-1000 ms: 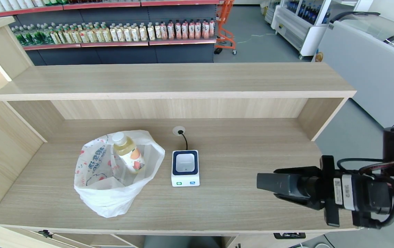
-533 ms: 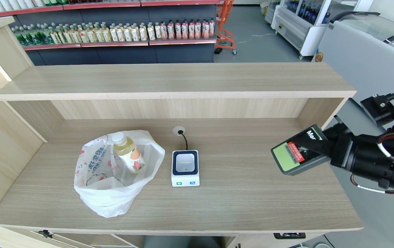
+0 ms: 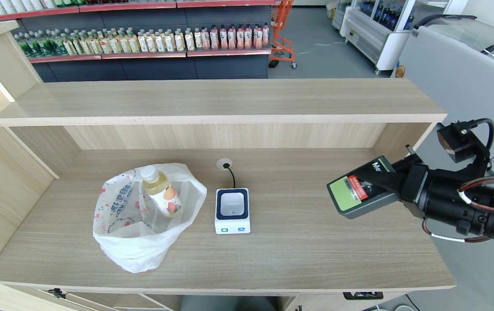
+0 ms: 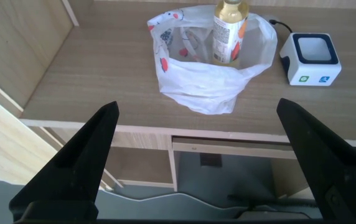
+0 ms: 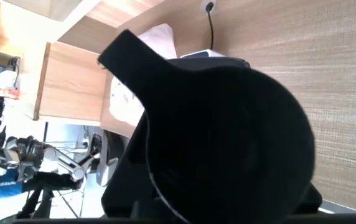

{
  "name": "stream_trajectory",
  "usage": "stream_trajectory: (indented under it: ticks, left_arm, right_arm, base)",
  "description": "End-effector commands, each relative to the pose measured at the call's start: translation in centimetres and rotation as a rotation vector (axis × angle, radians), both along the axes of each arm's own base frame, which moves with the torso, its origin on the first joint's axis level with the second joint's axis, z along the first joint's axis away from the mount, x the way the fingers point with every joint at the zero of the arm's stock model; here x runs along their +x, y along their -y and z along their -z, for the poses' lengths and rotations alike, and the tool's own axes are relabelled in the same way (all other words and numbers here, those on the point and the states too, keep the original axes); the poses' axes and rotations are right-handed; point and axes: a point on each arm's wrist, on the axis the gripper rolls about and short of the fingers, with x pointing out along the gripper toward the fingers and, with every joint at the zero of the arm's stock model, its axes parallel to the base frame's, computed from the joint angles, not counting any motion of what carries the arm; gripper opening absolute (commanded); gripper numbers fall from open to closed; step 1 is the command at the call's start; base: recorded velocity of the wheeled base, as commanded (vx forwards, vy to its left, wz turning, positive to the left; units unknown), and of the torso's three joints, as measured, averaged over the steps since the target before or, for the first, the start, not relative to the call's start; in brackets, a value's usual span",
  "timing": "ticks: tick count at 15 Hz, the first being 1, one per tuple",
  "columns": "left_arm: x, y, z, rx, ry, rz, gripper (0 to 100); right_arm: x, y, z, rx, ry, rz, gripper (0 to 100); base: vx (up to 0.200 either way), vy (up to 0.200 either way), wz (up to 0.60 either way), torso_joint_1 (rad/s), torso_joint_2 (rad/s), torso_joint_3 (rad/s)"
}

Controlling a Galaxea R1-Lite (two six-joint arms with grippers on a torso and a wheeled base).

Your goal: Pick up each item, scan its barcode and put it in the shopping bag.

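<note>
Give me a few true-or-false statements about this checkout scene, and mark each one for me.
1. A bottle is inside the shopping bag. True.
2. The right gripper is empty. False: it is shut on a dark box with a green end.
3. The scanner sits between the shopping bag and the held box. True.
4. The box is resting on the scanner. False: it is held in the air off to the scanner's right, apart from it.
5. The left gripper is clamped on the shopping bag. False: it is open and apart from the bag.
</note>
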Motion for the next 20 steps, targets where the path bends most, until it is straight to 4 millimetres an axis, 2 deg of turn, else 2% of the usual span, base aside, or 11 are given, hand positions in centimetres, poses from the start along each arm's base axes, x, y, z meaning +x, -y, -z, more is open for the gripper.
stream_trajectory:
  ticks: [1,5,8,13,16,18,20]
  left_arm:
    - [0.0,0.0,0.0,-0.001,0.001,0.0,100]
    - [0.0,0.0,0.0,-0.001,0.001,0.0,100]
    - [0.0,0.0,0.0,-0.002,0.001,0.0,100]
    - [0.0,0.0,0.0,-0.002,0.001,0.0,100]
    - [0.0,0.0,0.0,-0.004,0.001,0.0,100]
    - [0.0,0.0,0.0,-0.002,0.001,0.0,100]
    - [0.0,0.0,0.0,0.001,0.001,0.0,100]
  right_arm:
    - [0.3,-0.2,0.8,-0.011,-0.029,-0.005,0]
    - [0.6,-0.3,1.1,-0.018,-0.044,-0.005,0]
    - [1.3,-0.7,1.4,-0.025,-0.053,-0.016,0]
    - [2.3,-2.8,2.2,-0.03,-0.043,-0.063,0]
    - [4.0,-3.6,4.2,-0.13,-0.056,-0.014,0]
    - [5.5,-4.3,4.7,-0.147,-0.058,0.005,0]
    - [6.9,-4.9,5.1,-0.162,-0.057,0.022,0]
  base:
    - [0.0,0.0,0.0,0.0,0.0,0.0]
    - [0.0,0.0,0.0,0.0,0.0,0.0]
    - [0.0,0.2,0.0,0.001,0.0,0.006]
    - [0.0,0.2,0.0,0.005,0.0,0.001]
    - [0.0,0.2,0.0,0.002,0.01,0.002]
    - [0.0,0.2,0.0,0.002,0.0,-0.002]
    - [0.0,0.0,0.0,0.0,0.0,0.0]
